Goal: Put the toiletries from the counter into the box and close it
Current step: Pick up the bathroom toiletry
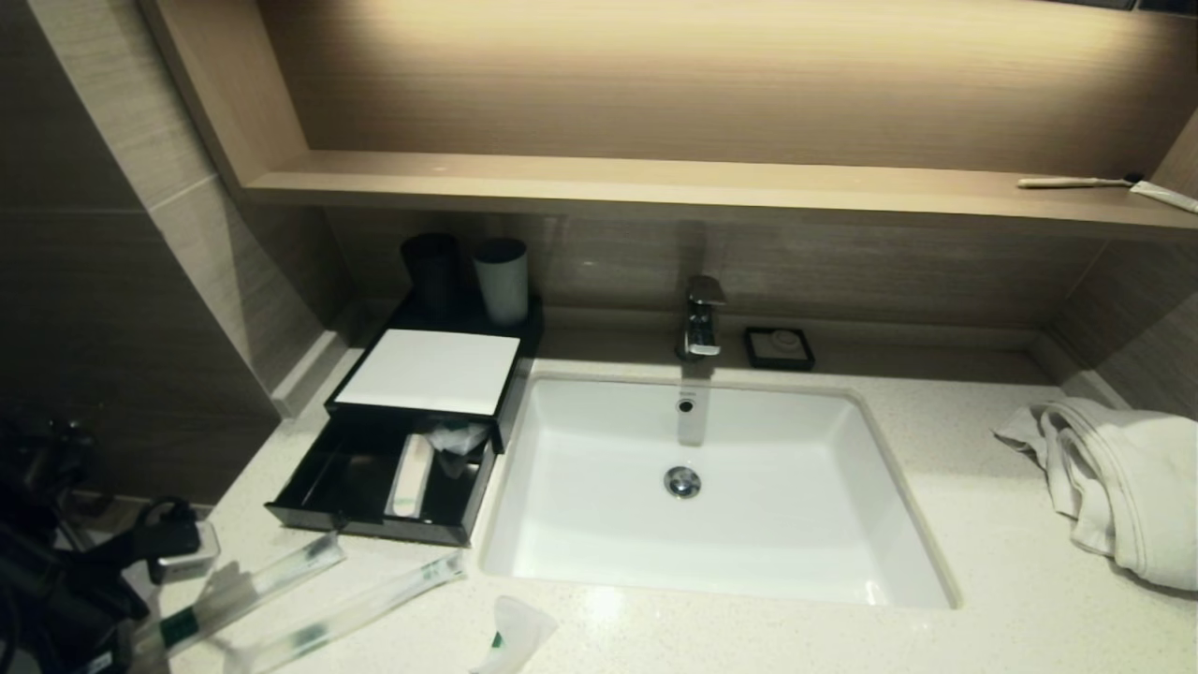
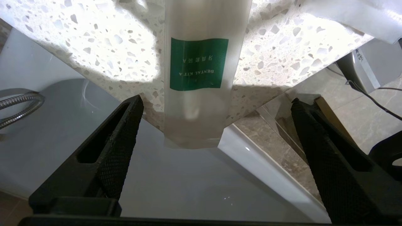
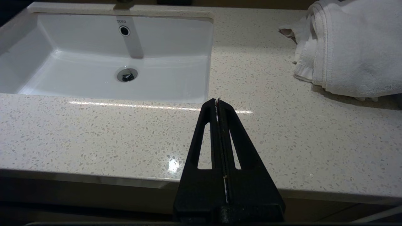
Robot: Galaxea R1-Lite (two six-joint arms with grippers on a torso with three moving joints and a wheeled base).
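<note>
Left gripper sits off the bench's front-left corner, fingers spread wide with nothing in them. One end of a dental kit packet with a green label lies in the gap between them without touching either, sticking out over the bench edge. On the head view that packet lies at the front-left corner, and a second long clear packet sits just beside it, both angled up toward the box. A small crumpled sachet sits at the front edge, near the sink's front-left corner.

The black box is at the left edge of the bench, drawer pulled open toward the front, white lid panel on top. There's a pale packet and a crumpled wrapper in the drawer. Two cups stand behind it, at the back.

White sink in the middle, tap behind it, a small black dish next to the tap.

Right gripper hovers over the front edge, to the right of the sink, fingers pressed fully together with nothing between them. White towel is bunched at the right edge.
</note>
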